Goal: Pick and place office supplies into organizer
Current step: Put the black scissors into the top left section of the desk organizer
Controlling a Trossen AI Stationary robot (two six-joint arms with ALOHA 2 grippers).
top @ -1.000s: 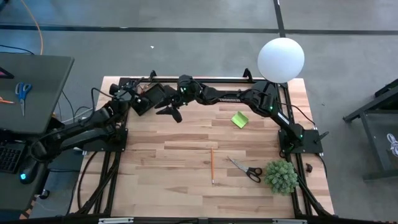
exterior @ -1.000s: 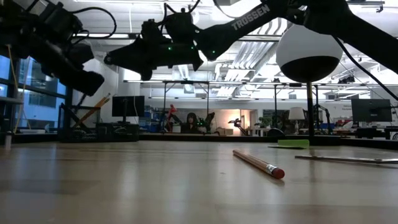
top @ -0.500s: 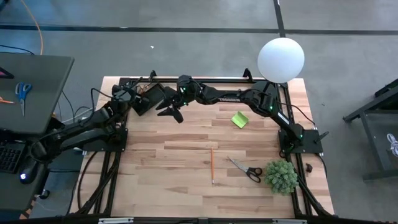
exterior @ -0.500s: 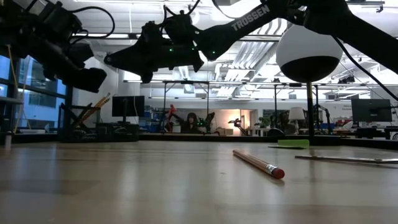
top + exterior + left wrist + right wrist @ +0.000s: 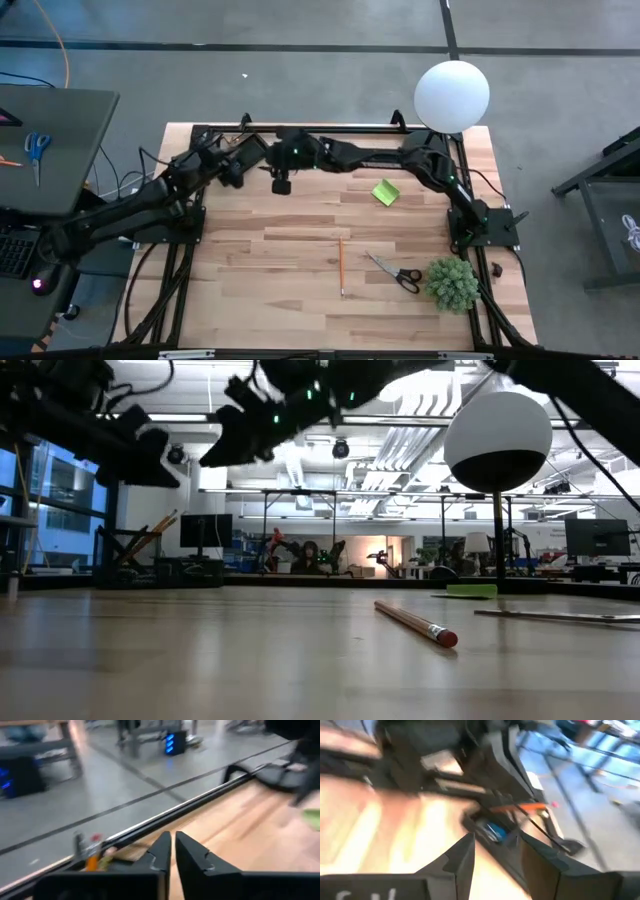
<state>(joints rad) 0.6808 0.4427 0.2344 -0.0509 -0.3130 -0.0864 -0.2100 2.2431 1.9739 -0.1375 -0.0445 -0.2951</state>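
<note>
My left gripper sits at the table's far-left edge, fingers pinched together on nothing. My right gripper reaches across beside it with its fingers spread and nothing between them, over the organizer, which holds an orange pencil and a blue eraser. A loose pencil lies mid-table, long axis running near to far, with the scissors to its right.

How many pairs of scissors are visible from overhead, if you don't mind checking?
2: black-handled scissors on the table beside the plant, and blue-handled scissors on the grey side desk. The arms may hide others.
</note>
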